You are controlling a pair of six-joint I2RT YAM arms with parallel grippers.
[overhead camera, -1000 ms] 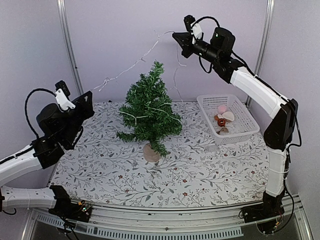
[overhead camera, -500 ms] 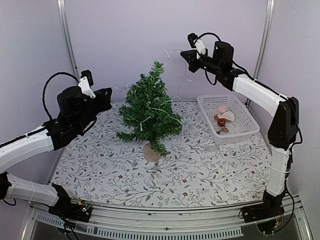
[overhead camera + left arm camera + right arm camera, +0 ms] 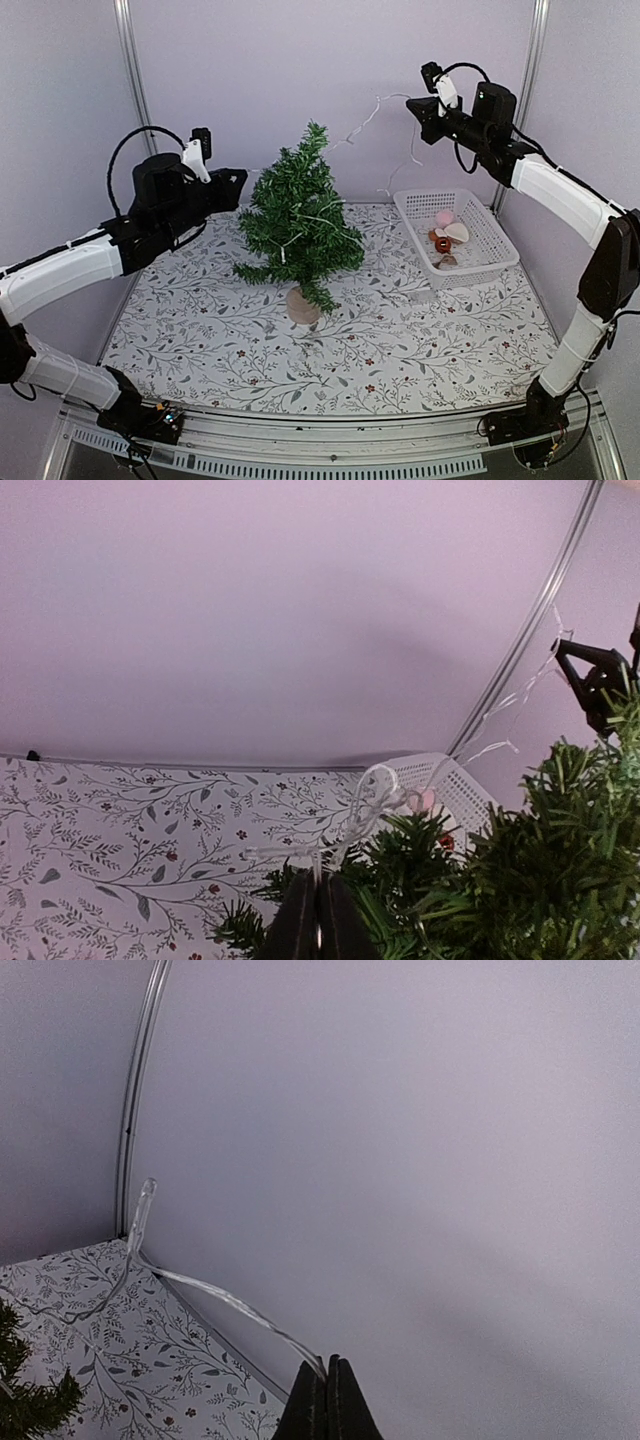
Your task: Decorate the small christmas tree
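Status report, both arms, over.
Left fingers shut on light string. Right fingers shut on it too. String partly wound on small christmas tree. Nothing in the way.

Your light is soft, even and fairly bright; shadows on the surface (image 3: 400,340) are faint. Both wrist views look hazy, with the nearest parts dark and blurred.
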